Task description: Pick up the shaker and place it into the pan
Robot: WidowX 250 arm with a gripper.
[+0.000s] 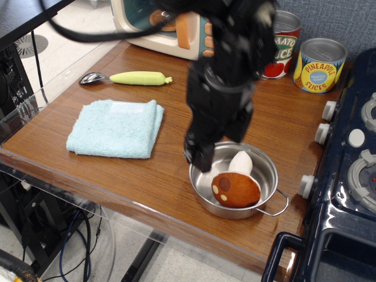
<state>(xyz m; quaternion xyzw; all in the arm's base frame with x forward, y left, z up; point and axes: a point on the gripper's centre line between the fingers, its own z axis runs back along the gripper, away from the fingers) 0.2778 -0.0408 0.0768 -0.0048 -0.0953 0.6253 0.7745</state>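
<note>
Observation.image view: shaker [236, 187] lies on its side inside the pan [265, 165], cap toward the front rim, free of the gripper [198, 157]. Motion blur hides the jaws; their state cannot be told. Placement looks complete.
</note>
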